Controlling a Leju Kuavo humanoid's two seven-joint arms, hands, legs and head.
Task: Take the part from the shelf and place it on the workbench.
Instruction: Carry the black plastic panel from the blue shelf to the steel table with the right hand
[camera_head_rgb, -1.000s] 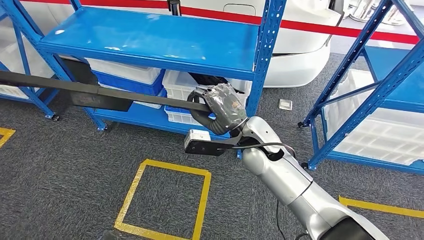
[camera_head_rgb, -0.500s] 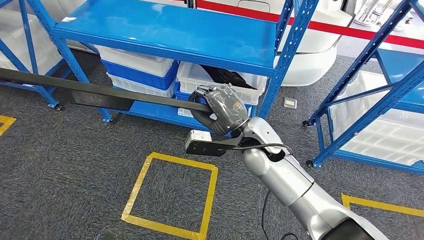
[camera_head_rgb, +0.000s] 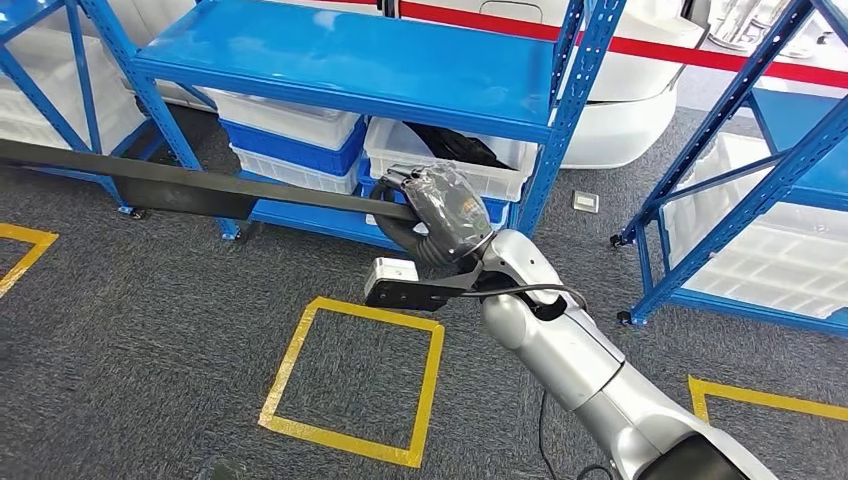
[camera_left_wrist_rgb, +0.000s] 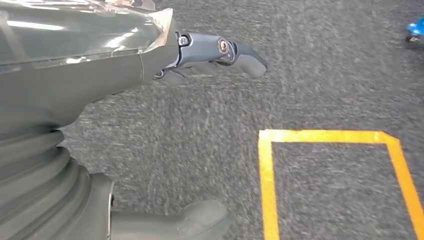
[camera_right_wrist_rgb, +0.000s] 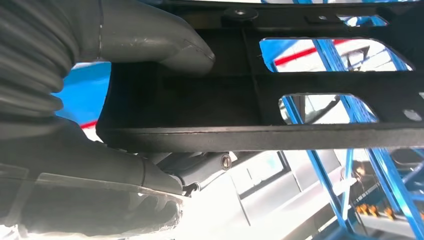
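While held: the right hand (camera_head_rgb: 440, 215) grips one end of the part (camera_head_rgb: 190, 185), carried over grey carpet before the blue shelf (camera_head_rgb: 350, 60).
Part look: long, flat, black bar with cut-out openings and a wider middle section.
Left hand (camera_left_wrist_rgb: 100, 65): fingers apart, holding nothing.

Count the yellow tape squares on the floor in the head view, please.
3: one full square on the carpet below the right hand, one corner at the left edge, one corner at the lower right. More may lie outside the view.
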